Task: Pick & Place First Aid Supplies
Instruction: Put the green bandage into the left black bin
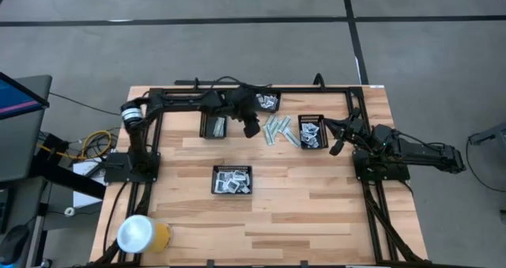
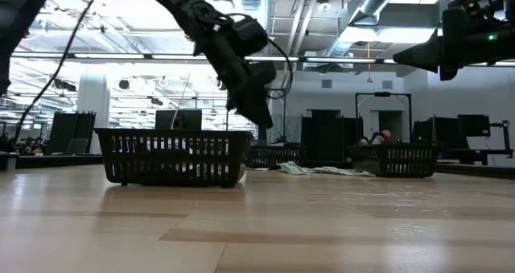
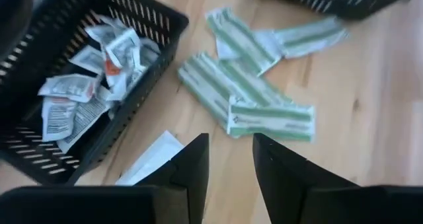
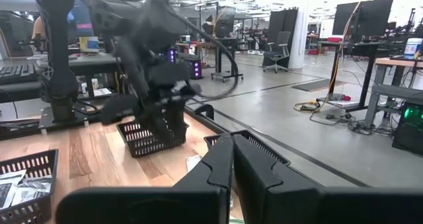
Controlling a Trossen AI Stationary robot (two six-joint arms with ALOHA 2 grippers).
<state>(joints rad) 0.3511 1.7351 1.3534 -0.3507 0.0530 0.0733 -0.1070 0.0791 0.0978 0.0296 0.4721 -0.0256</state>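
Loose pile of slim pale green-white strips (image 3: pixel 254 95) lay flat on the bare wood, overlapping at mixed angles, just beside a black mesh tray (image 3: pixel 142 22). Squarish white sachets (image 3: pixel 86 95) with red marks sat jumbled inside that tray. One white packet (image 3: pixel 153 156) lay flat outside it.

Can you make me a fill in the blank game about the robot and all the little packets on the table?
1. The loose green-white strips lie on the bare ___ table.
2. The left gripper hangs over the strips with its fingers ___.
3. The right gripper waits by the table's right edge with its fingers ___.
4. The white sachets sit inside a black mesh ___.

Missing words: wooden; open; shut; tray
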